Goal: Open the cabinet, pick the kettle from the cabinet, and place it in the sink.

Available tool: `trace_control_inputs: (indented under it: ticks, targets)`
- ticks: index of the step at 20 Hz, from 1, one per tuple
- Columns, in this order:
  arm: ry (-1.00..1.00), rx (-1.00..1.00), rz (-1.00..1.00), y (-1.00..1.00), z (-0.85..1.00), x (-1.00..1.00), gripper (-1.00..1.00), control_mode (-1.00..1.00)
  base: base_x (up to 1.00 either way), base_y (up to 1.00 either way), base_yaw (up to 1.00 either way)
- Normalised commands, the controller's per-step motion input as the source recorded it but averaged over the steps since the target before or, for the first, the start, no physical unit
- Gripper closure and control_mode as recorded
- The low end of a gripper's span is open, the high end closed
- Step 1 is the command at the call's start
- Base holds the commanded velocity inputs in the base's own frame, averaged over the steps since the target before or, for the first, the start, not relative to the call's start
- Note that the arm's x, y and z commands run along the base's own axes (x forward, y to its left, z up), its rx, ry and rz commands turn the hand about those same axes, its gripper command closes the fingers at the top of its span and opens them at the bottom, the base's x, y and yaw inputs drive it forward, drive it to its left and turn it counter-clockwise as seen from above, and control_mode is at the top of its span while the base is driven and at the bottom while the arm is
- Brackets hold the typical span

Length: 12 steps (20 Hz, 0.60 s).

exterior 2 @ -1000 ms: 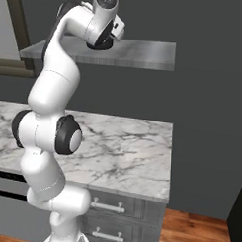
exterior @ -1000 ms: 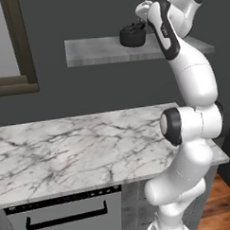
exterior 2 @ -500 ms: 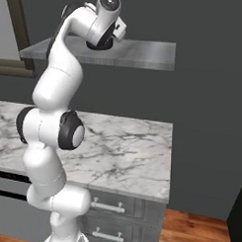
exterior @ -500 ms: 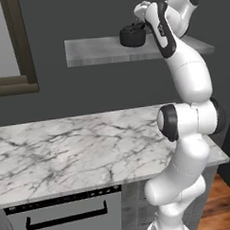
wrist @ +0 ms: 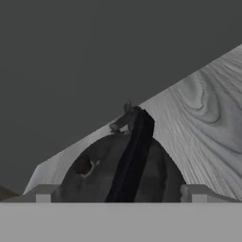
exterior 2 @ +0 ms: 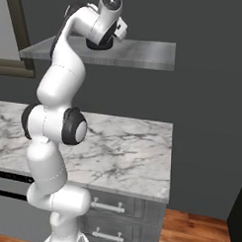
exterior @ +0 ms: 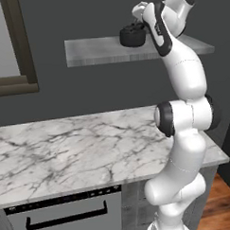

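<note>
Gripper [wrist: 121, 194] lower, astride kettle [wrist: 124, 168] handle.

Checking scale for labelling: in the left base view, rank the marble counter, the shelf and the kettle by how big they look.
1. Counter, largest, though nearest the camera.
2. Shelf.
3. Kettle, smallest.

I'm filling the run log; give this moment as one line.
phase: reaching for kettle | gripper: open, fingers either side of handle | kettle: on grey shelf | grasp: not yet

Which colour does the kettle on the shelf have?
The kettle is matte black; this shows best in the hand view.
</note>
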Motion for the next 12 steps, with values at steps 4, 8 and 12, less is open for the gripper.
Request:
trace_control_inputs:
  ticks: [4, 8, 12]
  targets:
    - [0.05, 0.0, 0.0, 0.0, 0.0, 0.16, -1.0, -1.0, 0.0, 0.0, 0.0]
    - [0.04, 0.0, 0.0, 0.0, 0.0, 0.19, -1.0, -1.0, 0.0, 0.0, 0.0]
    - [0.03, 0.02, 0.0, 0.0, 0.0, 0.16, -1.0, -1.0, 0.0, 0.0, 0.0]
